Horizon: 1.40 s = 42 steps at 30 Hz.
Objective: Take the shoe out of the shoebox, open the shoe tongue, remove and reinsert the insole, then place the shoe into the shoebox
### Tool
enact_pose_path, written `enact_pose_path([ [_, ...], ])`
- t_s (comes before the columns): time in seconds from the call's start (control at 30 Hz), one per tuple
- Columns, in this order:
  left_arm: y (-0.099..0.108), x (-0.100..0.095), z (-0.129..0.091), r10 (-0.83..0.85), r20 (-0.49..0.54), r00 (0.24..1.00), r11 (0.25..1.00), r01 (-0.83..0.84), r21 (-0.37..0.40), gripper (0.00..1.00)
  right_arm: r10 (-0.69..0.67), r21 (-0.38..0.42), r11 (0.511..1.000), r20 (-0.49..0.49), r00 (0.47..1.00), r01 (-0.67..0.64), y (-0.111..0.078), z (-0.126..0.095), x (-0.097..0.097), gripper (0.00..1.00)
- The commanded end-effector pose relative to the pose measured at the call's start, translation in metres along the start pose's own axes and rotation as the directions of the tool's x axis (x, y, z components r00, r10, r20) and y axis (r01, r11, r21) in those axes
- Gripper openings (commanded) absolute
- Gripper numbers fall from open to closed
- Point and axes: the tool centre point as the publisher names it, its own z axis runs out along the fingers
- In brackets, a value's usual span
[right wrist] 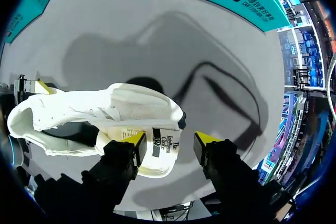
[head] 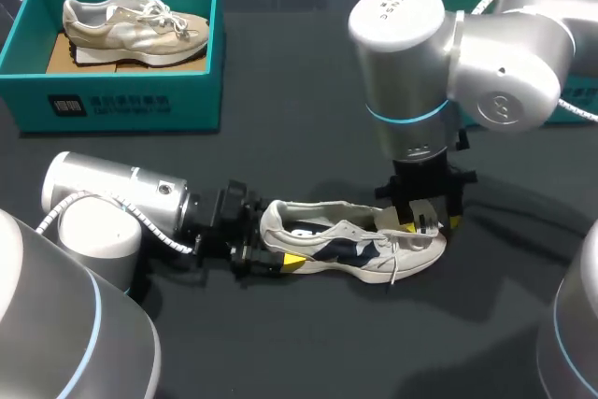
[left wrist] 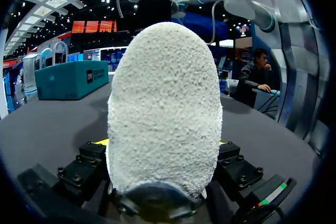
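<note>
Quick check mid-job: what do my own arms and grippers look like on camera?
The left arm and right arm are thick silver-grey cylinders with rounded joint caps and thin light-blue rings. A white braided cable runs along the left arm. The left gripper and right gripper are black and blocky, each with two yellow-tipped fingers.

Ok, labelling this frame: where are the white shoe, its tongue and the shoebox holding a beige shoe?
white shoe (head: 336, 251), head view, side panel.
tongue (right wrist: 168, 148), right wrist view, printed label.
shoebox (head: 121, 105), head view, front wall.
</note>
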Motion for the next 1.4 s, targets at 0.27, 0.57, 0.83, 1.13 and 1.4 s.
enact_pose_path([
  [0.27, 0.003, 0.003, 0.002, 0.000, 0.000, 1.000, 1.000, 0.000, -0.002, 0.00, -0.041, -0.099, 0.994, 0.034, 0.999, 0.045, -0.013, -0.053, -0.015, 0.49],
  [0.57, 0.003, 0.003, 0.002, 0.000, 0.000, 1.000, 1.000, 0.000, -0.002, 0.00, -0.268, -0.215, 0.937, 0.068, 0.961, 0.276, -0.006, -0.114, -0.003, 0.48],
  [0.83, 0.003, 0.003, 0.002, 0.000, 0.000, 1.000, 1.000, 0.000, -0.002, 0.00, -0.548, -0.250, 0.796, 0.089, 0.832, 0.551, 0.007, -0.146, 0.018, 0.38],
  [1.13, 0.003, 0.003, 0.002, 0.000, 0.000, 1.000, 1.000, 0.000, -0.002, 0.00, -0.780, -0.291, 0.574, 0.092, 0.620, 0.765, 0.017, -0.157, 0.051, 0.00],
  [1.4, 0.003, 0.003, 0.002, 0.000, 0.000, 1.000, 1.000, 0.000, -0.002, 0.00, -0.945, -0.337, 0.237, 0.136, 0.296, 0.911, 0.002, -0.163, 0.061, 0.00],
])
